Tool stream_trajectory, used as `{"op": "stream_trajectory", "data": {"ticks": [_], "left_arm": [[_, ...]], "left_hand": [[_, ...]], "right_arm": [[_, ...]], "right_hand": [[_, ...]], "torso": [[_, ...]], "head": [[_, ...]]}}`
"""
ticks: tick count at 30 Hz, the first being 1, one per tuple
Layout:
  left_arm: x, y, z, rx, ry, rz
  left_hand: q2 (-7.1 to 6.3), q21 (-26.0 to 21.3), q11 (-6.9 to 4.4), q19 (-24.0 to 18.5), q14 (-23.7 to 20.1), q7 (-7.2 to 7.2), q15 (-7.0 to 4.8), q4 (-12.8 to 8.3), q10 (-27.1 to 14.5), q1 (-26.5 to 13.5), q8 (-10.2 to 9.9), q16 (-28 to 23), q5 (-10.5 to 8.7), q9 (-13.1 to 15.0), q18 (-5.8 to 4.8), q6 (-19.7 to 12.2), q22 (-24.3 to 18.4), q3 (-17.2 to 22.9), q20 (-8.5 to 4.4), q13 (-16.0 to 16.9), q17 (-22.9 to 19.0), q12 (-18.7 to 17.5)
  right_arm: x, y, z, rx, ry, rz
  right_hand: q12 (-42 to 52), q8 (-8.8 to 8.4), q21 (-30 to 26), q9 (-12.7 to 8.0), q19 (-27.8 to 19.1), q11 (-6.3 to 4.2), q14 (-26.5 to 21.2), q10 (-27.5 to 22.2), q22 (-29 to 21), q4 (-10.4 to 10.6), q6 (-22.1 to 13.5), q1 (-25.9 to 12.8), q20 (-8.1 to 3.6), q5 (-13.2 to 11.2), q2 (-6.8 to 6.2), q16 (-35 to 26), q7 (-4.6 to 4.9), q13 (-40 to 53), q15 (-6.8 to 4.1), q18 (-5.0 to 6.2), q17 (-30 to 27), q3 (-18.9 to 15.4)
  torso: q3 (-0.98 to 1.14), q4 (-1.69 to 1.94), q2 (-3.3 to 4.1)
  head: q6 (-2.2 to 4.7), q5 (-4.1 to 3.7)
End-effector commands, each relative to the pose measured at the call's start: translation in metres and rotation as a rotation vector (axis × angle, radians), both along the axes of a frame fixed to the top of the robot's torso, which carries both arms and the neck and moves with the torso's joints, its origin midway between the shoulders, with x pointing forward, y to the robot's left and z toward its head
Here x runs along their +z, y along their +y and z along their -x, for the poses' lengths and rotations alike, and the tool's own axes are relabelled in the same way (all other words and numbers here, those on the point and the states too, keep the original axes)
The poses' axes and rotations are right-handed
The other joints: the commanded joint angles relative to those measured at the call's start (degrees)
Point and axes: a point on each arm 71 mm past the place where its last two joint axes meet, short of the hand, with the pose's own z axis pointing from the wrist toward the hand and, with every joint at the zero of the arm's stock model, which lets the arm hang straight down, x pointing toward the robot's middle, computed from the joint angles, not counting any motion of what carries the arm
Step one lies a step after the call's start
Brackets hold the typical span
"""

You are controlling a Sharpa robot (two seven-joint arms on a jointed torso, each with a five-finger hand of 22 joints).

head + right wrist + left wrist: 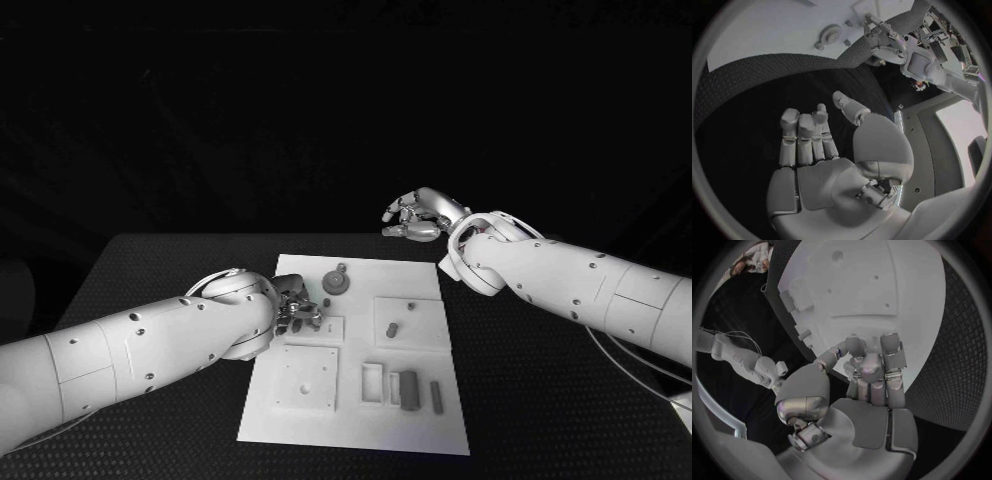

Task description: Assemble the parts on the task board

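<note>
Item: white rectangular task board (418,420), lying flat in the middle of the black textured table (159,260). No brand, label or writing could be read on any surface.

Board fittings: a square raised white plate (307,378) with small holes stood in the near-left part; a second square white recess (408,322) lay right of centre, holding a short grey cylindrical peg (391,328). Near the front edge sat a white slotted holder (374,383) with two dark grey upright bars (410,389) beside it, the outer bar (434,395) just to the right.

Parts: a small round grey gear-like disc (336,283) lay near the far edge of the board, with a smaller round piece (342,266) just beyond it.

Left hand (296,310): silver, many-fingered, positioned over the left-centre of the board. In the left wrist view its fingers (891,352) reached down to the board surface, curled together; whether a part sat between them could not be told.

Right hand (415,217): raised beyond the far edge of the board, well apart from it, past the table's far edge. In the right wrist view its fingers (804,135) were extended side by side, thumb apart, grasping nothing.
</note>
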Motion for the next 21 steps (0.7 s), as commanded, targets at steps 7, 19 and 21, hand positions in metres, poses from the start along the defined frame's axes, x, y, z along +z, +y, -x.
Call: {"op": "stream_trajectory", "data": {"ticks": [7,19,21], "left_arm": [[-0.0115,-0.0001,0.0063,-0.023,0.066,-0.043],[-0.0126,0.0011,0.0063,-0.022,0.073,-0.049],[-0.0129,0.0007,0.0066,-0.024,0.075,-0.05]], "left_hand": [[0.61,0.39,-0.25,1.49,-3.19,-4.2,-2.6,0.94,-0.04,0.18,0.21,0.35,0.41,0.01,0.5,7.52,1.24,1.14,-1.23,-0.08,-0.12,0.27],[0.59,0.49,-0.25,1.43,-3.28,-4.2,-2.6,0.91,-0.07,0.16,0.21,0.68,0.88,0.06,0.45,7.54,1.27,1.2,-1.22,-0.13,-0.45,0.4],[0.55,0.52,-0.25,1.43,-3.3,-4.2,-2.6,0.93,-0.07,0.13,0.21,0.73,0.8,0.07,0.44,7.54,1.27,1.17,-1.21,-0.14,-0.52,0.42]], "right_arm": [[0.0,0.0018,0.0004,0.015,0.003,0.008],[-0.0001,0.0013,0.0004,0.014,0.003,0.009],[-0.0001,0.0013,0.0005,0.014,0.003,0.009]], "right_hand": [[-0.11,-0.4,-0.37,0.07,-0.38,0.18,-0.52,-0.04,0.02,0.44,0.55,-0.25,0.11,0.11,-0.28,-0.22,0.76,-0.06,-0.01,2.36,-0.09,-0.04],[-0.1,-0.4,-0.38,0.09,-0.39,0.18,-0.53,-0.05,0.03,0.45,0.55,-0.26,0.12,0.11,-0.27,-0.22,0.76,-0.07,-0.01,2.36,-0.09,-0.06],[-0.09,-0.4,-0.38,0.09,-0.39,0.18,-0.53,-0.05,0.03,0.45,0.55,-0.26,0.12,0.11,-0.27,-0.22,0.76,-0.08,-0.01,2.36,-0.09,-0.06]], "torso": [[-0.01,0.01,0.0],[-0.01,0.02,-0.01],[-0.01,0.01,0.0]], "head": [[-0.19,-0.07],[-0.28,-0.08],[-0.28,-0.07]]}}
